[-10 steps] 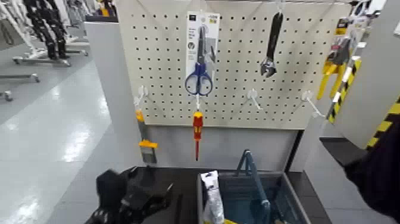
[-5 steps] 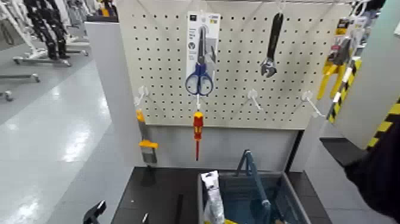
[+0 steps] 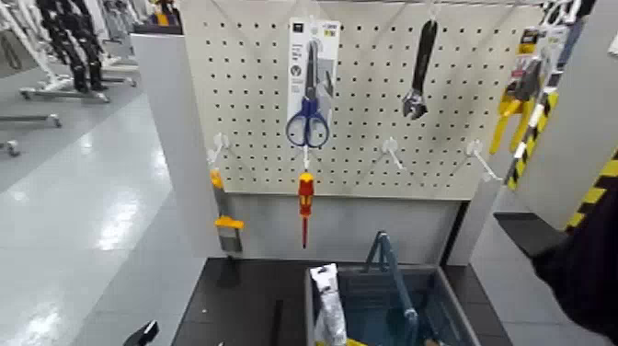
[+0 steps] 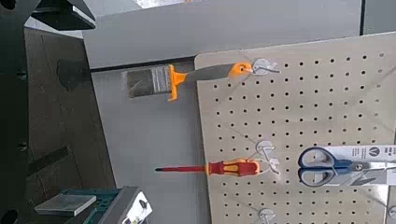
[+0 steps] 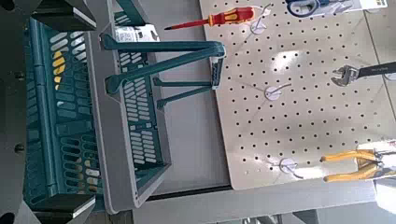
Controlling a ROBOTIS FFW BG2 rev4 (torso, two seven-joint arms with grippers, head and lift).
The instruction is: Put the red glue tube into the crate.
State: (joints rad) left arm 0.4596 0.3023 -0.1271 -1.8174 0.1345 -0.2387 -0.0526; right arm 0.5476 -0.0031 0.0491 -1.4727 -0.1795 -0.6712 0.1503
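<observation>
One red glue tube (image 3: 326, 308) inside crate (image 3: 451, 299), pincers apart.

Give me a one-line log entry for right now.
glue tube: standing in crate, left end | left gripper: low at left, off the crate | right gripper: not visible | pegboard: scissors, screwdriver hanging

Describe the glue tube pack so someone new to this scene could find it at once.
Below the pegboard stands the grey crate with a blue-grey swing handle. The red glue tube stands against its left inner wall: a clear pack with a white header card, unlike the red-and-yellow screwdriver hanging above.
</observation>
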